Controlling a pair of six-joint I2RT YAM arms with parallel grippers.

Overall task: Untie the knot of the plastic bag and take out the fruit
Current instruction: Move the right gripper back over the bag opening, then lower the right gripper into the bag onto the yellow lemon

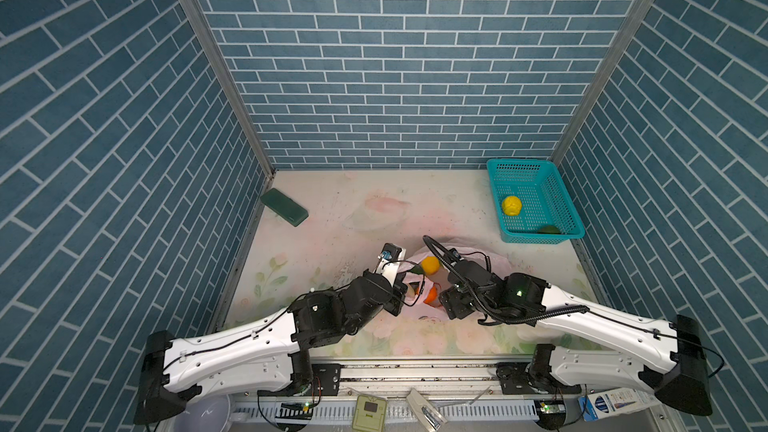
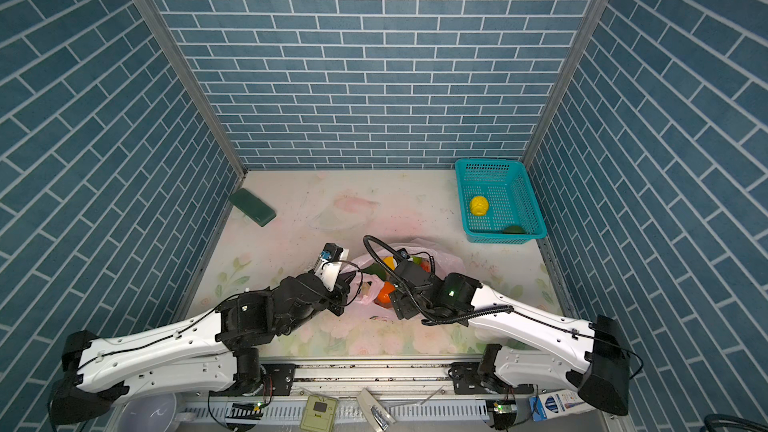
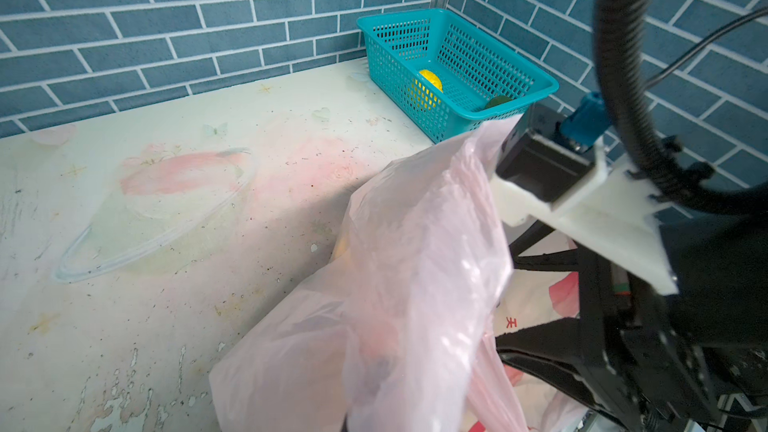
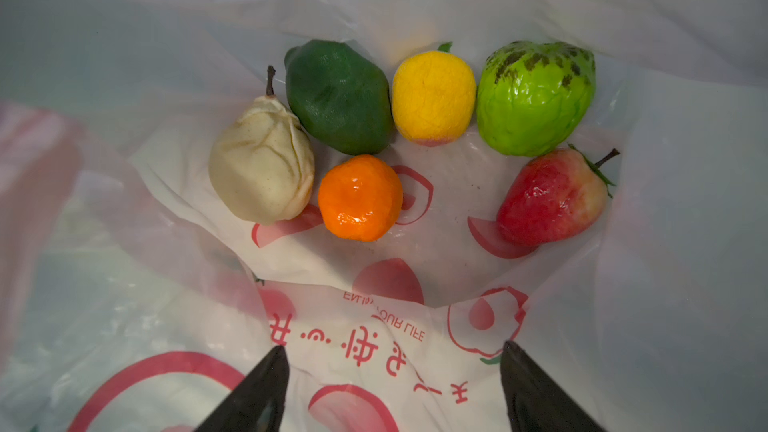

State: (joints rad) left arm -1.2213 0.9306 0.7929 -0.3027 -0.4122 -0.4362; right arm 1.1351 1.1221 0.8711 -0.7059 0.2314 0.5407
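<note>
Lying in plastic bag point(image 4: 449, 184): pear point(image 4: 262, 168), stem beside dark-green fruit point(image 4: 338, 95).

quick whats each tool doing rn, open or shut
left tool: closed, pinching the pink plastic bag
right tool: open, empty, inside the bag above the fruit

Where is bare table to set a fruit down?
The table is bare between the dark green block and the teal basket. The basket also has room beside its yellow fruit. It is crowded around the pink bag, front middle.
</note>
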